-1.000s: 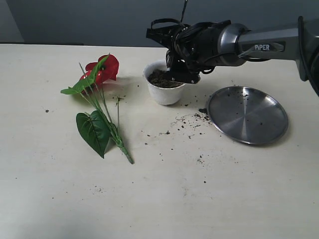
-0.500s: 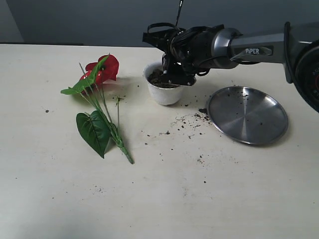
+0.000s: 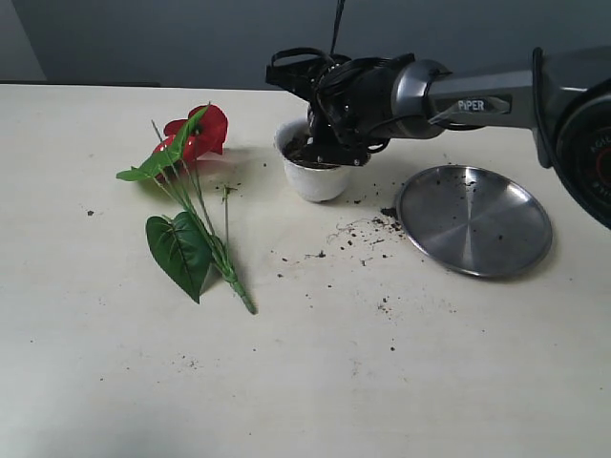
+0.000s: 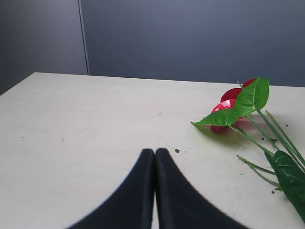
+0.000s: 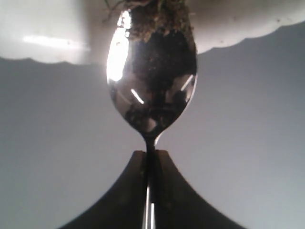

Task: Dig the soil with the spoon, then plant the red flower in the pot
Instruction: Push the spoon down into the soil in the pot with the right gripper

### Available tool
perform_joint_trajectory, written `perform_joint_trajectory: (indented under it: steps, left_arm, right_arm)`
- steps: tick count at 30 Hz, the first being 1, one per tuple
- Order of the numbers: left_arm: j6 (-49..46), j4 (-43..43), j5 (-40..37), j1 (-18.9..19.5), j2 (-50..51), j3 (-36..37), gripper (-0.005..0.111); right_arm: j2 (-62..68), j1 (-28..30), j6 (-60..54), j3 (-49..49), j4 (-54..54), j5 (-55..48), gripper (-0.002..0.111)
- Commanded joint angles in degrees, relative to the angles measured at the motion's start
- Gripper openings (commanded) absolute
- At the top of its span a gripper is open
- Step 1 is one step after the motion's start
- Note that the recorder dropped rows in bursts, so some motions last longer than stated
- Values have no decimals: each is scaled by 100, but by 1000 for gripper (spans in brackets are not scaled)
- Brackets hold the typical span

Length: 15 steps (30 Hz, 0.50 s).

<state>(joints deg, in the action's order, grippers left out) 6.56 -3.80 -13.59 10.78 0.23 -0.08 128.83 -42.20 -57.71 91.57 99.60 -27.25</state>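
The white pot [image 3: 315,177] stands at the table's middle back with dark soil [image 3: 304,151] inside. My right gripper [image 3: 334,151] hangs over the pot's right rim. In the right wrist view it [image 5: 151,153] is shut on the slim handle of the silver spoon [image 5: 151,86]. The spoon's tip touches crumbly soil [image 5: 159,19] just under the pot's scalloped rim [image 5: 238,26]. The red flower [image 3: 198,134] lies flat to the left of the pot, with its large leaf [image 3: 179,250] nearer the front. My left gripper [image 4: 155,152] is shut and empty, low over bare table beside the flower [image 4: 232,99].
A round steel plate [image 3: 474,220] lies to the right of the pot. Loose soil specks [image 3: 368,229] are scattered between pot and plate and toward the front. The left arm is outside the exterior view.
My right arm has shifted left and slightly down, bringing the gripper and spoon further over the pot's mouth. The flower, pot and plate have stayed put.
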Motion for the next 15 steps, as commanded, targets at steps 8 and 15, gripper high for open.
perform_joint_trajectory:
  steps: [8,15]
  left_arm:
    - [37,-3,29,4,-23,8,1]
    - [37,-3,29,4,-23,8,1]
  right_arm:
    - [-230,-69,-187,-356,34,-445,-1]
    - [-253,-92,-302,-356,34,-445,-1]
